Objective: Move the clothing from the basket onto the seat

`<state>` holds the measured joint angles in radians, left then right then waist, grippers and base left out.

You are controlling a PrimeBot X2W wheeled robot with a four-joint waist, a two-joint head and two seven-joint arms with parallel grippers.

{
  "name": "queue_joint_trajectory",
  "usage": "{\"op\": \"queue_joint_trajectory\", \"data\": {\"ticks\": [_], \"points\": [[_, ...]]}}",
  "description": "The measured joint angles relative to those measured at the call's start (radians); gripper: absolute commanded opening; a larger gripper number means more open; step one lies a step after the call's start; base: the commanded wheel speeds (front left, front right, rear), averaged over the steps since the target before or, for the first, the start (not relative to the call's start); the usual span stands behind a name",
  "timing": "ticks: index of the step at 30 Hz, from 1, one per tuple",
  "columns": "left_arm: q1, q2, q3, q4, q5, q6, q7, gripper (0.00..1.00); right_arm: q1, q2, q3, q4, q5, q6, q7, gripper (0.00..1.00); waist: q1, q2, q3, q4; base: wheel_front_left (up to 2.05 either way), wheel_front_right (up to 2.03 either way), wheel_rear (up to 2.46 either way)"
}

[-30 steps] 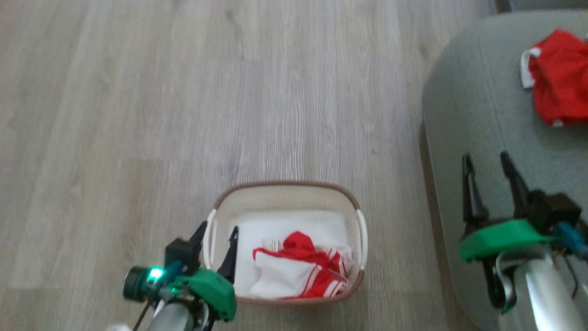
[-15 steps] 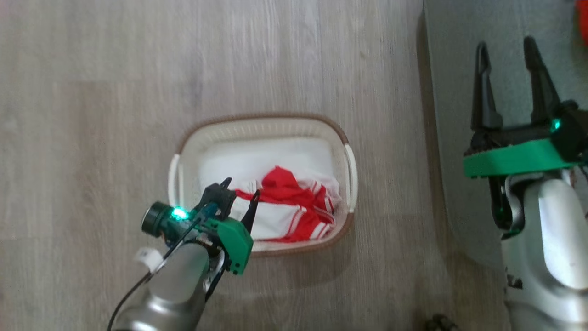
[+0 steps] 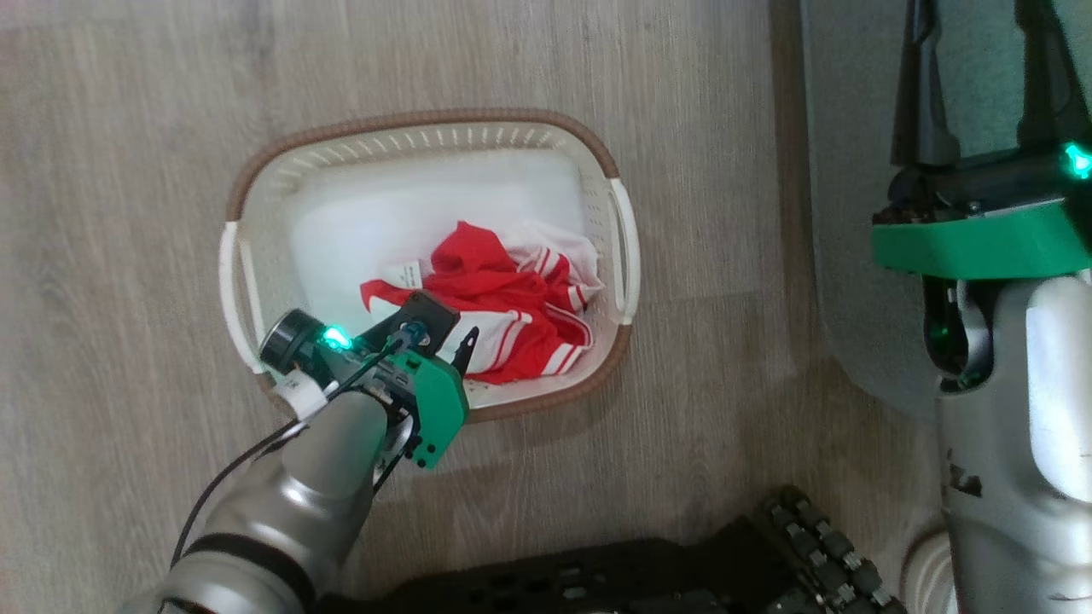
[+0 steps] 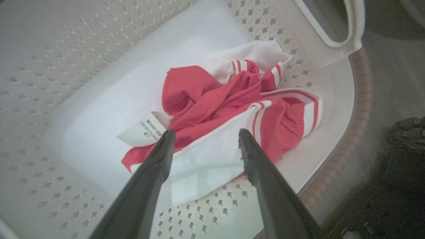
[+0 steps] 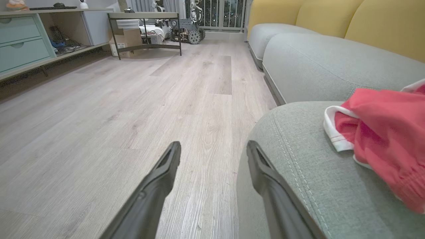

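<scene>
The cream basket (image 3: 426, 119) stands on the wood floor with a crumpled red and white garment (image 3: 499, 294) in its right half. My left gripper (image 3: 448, 331) reaches down inside the basket. In the left wrist view it (image 4: 206, 132) is open, its fingers on either side of the garment's white panel (image 4: 212, 156), with a label (image 4: 142, 131) just left of them. My right gripper (image 3: 981, 51) is open over the grey-green seat (image 3: 853, 256), at its rounded edge (image 5: 298, 159), with nothing in it (image 5: 213, 146). Another red garment (image 5: 382, 132) lies on the seat.
My dark wheeled base (image 3: 682, 571) shows at the bottom of the head view. Bare wood floor (image 5: 132, 99) stretches ahead. Farther off are yellow backrests (image 5: 365, 23), a second sofa cushion (image 5: 275, 31), a low metal table (image 5: 146, 20) and a drawer unit (image 5: 23, 43).
The head camera has tilted down, so the basket sits higher and larger in view. My left gripper has dropped into the basket over the garment. The right gripper stays open.
</scene>
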<state>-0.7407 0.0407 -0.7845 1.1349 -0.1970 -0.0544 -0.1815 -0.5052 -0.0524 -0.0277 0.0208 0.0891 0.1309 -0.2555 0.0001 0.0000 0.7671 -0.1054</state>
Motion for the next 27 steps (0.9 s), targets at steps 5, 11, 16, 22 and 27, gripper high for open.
{"op": "queue_joint_trajectory", "data": {"ticks": [5,11,16,22,27], "points": [[-0.048,0.001,-0.041,0.039,0.000,-0.004,0.013,1.00,-0.019,0.000,0.015,-0.031,0.000,0.000,0.000,1.00,0.0000,0.0000,0.055,-0.019,0.00,0.00,0.00],[-0.101,0.001,-0.066,0.100,0.000,0.014,0.029,1.00,-0.023,0.000,0.028,-0.051,0.000,0.000,0.000,1.00,0.0000,0.0000,0.102,-0.035,0.00,0.00,0.00],[-0.113,0.001,-0.075,0.118,0.000,0.013,0.041,1.00,-0.023,0.000,0.028,-0.053,0.000,0.000,0.000,1.00,0.0001,0.0000,0.122,-0.042,0.00,0.00,0.00],[-0.118,0.001,-0.076,0.128,-0.031,0.019,0.050,0.00,-0.024,0.000,0.028,-0.055,0.000,0.000,0.000,1.00,0.0001,0.0000,0.130,-0.047,0.00,0.00,0.00],[-0.115,0.001,-0.077,0.127,-0.059,0.020,0.037,0.00,-0.030,0.000,0.029,-0.045,0.004,0.000,0.000,1.00,0.0000,0.0000,0.111,-0.048,0.00,0.00,0.00]]}}
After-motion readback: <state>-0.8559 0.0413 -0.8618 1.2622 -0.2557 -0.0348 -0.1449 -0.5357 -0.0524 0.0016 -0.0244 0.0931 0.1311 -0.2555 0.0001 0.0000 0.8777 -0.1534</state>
